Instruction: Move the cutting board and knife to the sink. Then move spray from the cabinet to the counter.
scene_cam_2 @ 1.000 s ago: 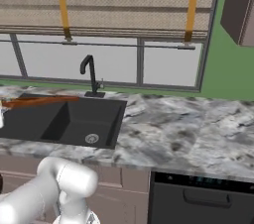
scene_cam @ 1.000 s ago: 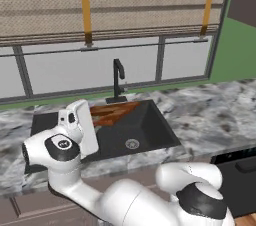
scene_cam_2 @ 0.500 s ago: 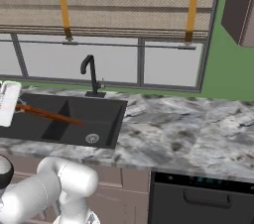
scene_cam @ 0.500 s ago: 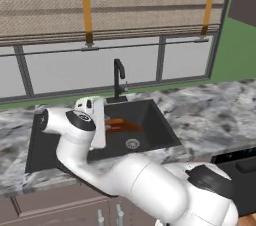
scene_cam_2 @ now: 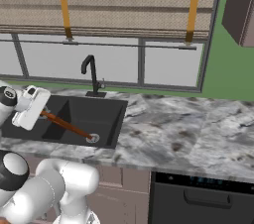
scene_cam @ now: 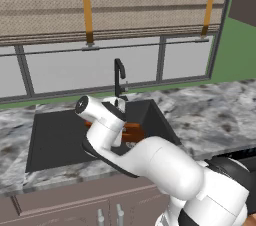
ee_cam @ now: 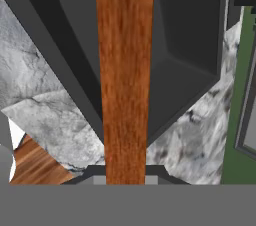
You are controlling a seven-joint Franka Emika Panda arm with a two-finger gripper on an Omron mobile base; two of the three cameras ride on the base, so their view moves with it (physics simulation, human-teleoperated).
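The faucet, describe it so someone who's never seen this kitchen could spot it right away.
Start at the wide window with the woven blind, then drop to the marbled counter below it. A black sink is set into that counter, and the faucet stands at its back edge. It is the one thin black upright pipe with a hooked top, unlike the slanted brown wooden board in the sink.

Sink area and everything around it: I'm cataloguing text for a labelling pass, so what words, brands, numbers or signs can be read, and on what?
None: no readable text stands on anything here.
The wooden board held over the sink shows only grain.
The faucet, the marbled counter, the window blinds and the dark appliance front below the counter carry no readable lettering.
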